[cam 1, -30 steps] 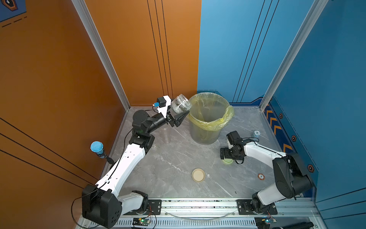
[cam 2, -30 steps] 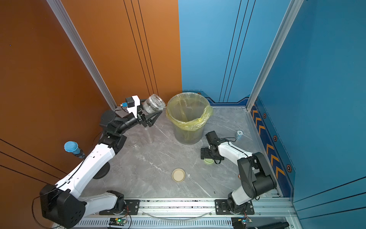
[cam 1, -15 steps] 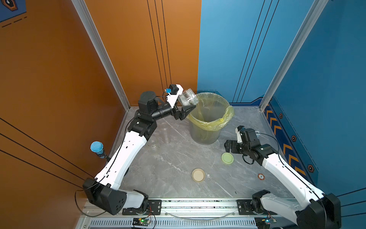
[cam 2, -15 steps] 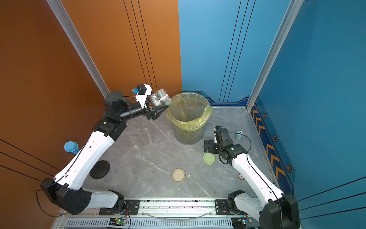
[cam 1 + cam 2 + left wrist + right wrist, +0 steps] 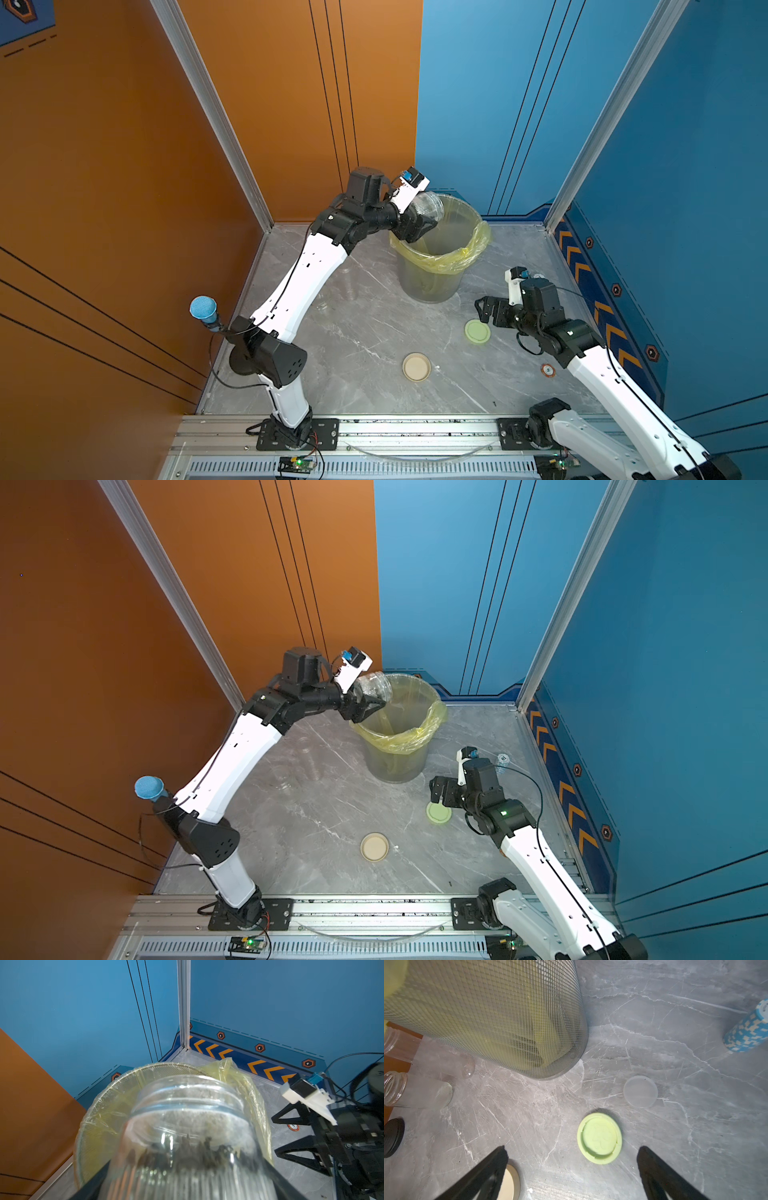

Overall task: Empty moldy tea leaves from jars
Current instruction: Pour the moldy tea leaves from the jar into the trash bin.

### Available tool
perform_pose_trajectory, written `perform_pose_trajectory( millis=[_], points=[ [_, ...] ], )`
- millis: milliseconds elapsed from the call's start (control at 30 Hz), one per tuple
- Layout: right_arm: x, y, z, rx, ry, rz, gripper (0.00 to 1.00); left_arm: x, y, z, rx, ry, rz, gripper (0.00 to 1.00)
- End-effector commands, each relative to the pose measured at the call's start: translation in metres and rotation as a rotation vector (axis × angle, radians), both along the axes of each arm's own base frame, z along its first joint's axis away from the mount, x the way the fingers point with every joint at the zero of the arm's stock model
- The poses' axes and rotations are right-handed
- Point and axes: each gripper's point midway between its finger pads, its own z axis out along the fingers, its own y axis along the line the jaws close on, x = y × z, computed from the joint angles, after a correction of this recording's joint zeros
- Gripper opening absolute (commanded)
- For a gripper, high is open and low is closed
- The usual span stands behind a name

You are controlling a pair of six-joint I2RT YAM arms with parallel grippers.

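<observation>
My left gripper (image 5: 428,216) is shut on the wide clear jar (image 5: 429,204), which has no lid and is tipped mouth-first over the rim of the grey mesh bin with a yellow bag (image 5: 457,253). In the left wrist view, dark tea leaves (image 5: 187,1150) lie inside the jar (image 5: 187,1105) short of its neck. Two more lidless clear jars, a tall narrow jar (image 5: 351,282) and a short jar (image 5: 323,302), stand on the table left of the bin. My right gripper (image 5: 486,309) hangs open above the table, beside the pale green lid (image 5: 599,1139).
A beige lid (image 5: 416,366) lies toward the table's front. A translucent lid (image 5: 640,1091) lies near the green one. A blue chip stack (image 5: 747,1028) and a red chip (image 5: 547,370) sit by the right wall. A blue-tipped microphone (image 5: 203,309) stands at the left edge.
My left arm has moved the jar slightly down and rightward, over the bin rim, and tipped it further. My right gripper has left the green lid on the table and risen straight up.
</observation>
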Motion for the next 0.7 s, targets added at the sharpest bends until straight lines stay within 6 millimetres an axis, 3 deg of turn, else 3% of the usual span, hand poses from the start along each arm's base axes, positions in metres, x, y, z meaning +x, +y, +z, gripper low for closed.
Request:
perform_pose_trajectory(
  millis=[0,233,400,667],
  points=[
    [-0.002,0.01,0.006,0.051,-0.025,0.029,1.0,0.002,0.003,-0.011,0.098,0.045,0.057,0.44],
    [-0.007,0.018,0.001,0.067,-0.023,0.065,1.0,0.019,0.002,-0.036,0.189,0.116,0.162,0.43],
    [-0.009,0.018,0.002,0.059,-0.029,0.077,1.0,0.023,0.006,-0.069,0.284,0.178,0.21,0.43],
    [-0.012,0.019,0.007,0.07,-0.044,0.082,1.0,0.024,0.004,-0.077,0.327,0.165,0.227,0.43]
  ],
)
